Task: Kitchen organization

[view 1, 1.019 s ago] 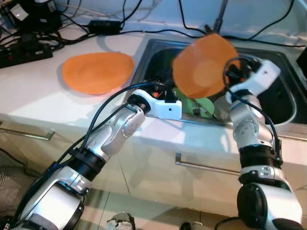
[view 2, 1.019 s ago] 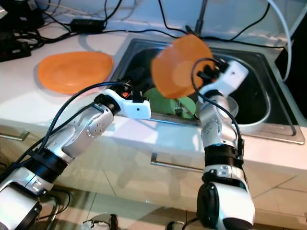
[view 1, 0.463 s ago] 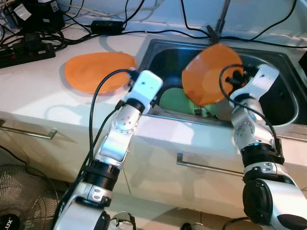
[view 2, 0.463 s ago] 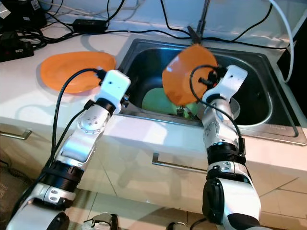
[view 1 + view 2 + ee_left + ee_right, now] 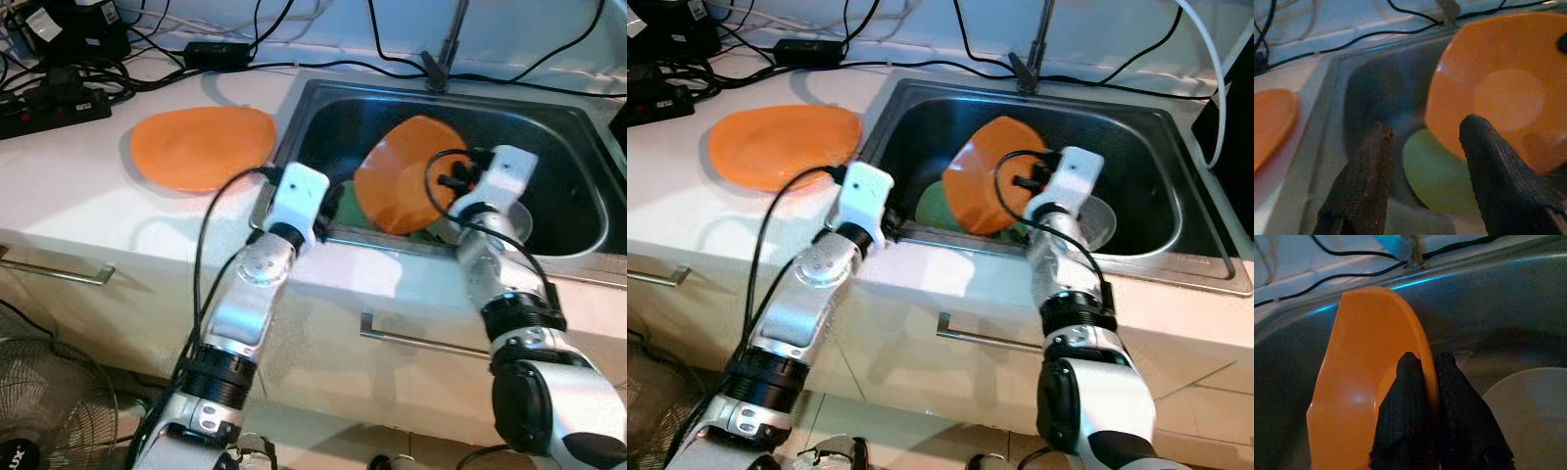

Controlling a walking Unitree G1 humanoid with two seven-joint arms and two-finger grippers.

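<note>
My right gripper [image 5: 1427,361] is shut on the rim of an orange plate [image 5: 402,176], holding it tilted on edge low inside the steel sink [image 5: 549,127]. Under that plate a green plate [image 5: 1435,176] lies on the sink floor. A second orange plate [image 5: 201,147] rests flat on the white counter, left of the sink. My left gripper [image 5: 1428,125] is open at the sink's front left rim, pointing in toward the green plate and holding nothing.
A clear bowl [image 5: 1097,220] sits in the sink to the right of the held plate. The tap [image 5: 1031,54] rises behind the sink. Black cables and power strips [image 5: 59,93] crowd the back left of the counter. Drawer handles [image 5: 421,343] run below the counter edge.
My right gripper has lowered the orange plate from above the sink rim down into the basin. My left arm turned its gripper and lowered it a little near the sink's front left rim.
</note>
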